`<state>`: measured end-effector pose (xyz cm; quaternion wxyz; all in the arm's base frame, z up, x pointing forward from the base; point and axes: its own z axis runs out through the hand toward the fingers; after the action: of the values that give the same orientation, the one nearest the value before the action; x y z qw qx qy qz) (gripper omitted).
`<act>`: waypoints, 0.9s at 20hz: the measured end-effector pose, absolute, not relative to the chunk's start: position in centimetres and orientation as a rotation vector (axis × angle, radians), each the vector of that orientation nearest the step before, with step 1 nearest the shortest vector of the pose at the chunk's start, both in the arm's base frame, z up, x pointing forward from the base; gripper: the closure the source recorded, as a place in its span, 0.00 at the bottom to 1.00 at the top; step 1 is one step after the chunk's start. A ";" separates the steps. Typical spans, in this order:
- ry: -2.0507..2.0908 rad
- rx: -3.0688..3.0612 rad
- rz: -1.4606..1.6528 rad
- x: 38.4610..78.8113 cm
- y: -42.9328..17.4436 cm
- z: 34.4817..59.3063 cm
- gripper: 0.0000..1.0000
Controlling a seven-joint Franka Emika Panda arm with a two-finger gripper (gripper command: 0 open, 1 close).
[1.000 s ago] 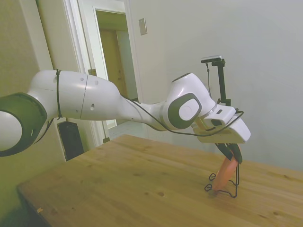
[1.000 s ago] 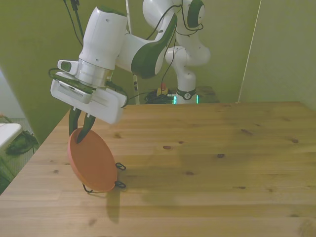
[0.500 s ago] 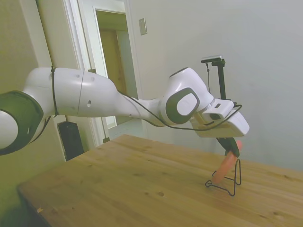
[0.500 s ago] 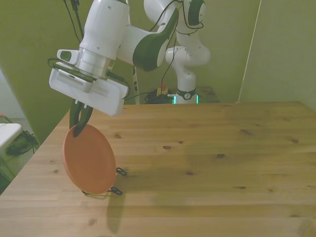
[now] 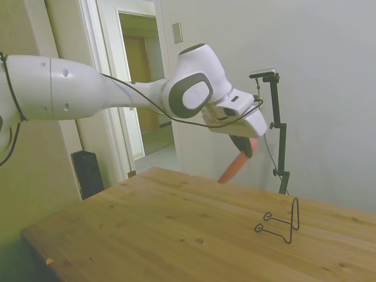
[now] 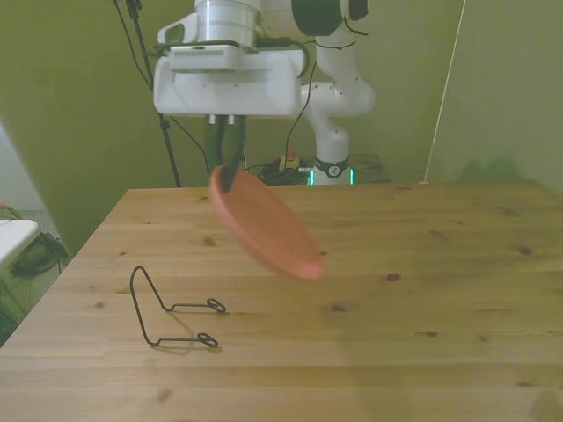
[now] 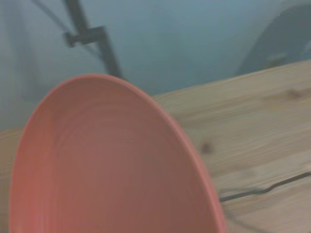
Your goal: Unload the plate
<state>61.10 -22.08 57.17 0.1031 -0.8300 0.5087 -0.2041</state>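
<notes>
The salmon plate (image 6: 266, 228) hangs tilted in the air above the table, held by its upper rim. My gripper (image 6: 228, 172) is shut on that rim; the dark fingers (image 5: 242, 145) pinch it from above. In the side view the plate (image 5: 232, 167) slants down from the fingers, well clear of the wood. The wrist view is filled by the plate's (image 7: 107, 165) inner face. The thin black wire stand (image 6: 171, 309) sits bare on the table at the front view's left, below and to the left of the plate.
The wire stand (image 5: 282, 222) rests near the table's right part in the side view. The wooden table (image 6: 422, 264) stretches wide to the front view's right. A doorway (image 5: 144, 88) opens behind the arm.
The plate has been lifted out of the wire stand and carried up and toward the front view's right. The stand stays behind, bare. The gripper has kept its hold throughout.
</notes>
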 end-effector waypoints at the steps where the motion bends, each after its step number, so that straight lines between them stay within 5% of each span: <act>1: 1.473 -2.433 -0.543 60.9 -21.3 55.8 1.00; 8: 1.320 -2.424 -0.083 58.1 -20.4 44.3 1.00; 13: 1.347 -2.456 -0.005 58.0 -21.4 38.3 1.00; 14: 1.346 -2.461 -0.003 58.0 -21.6 37.9 0.00; 18: 1.334 -2.479 -0.003 58.0 -21.6 37.7 0.00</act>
<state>58.00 -21.58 37.66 0.1626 -0.8689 0.4676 -0.0010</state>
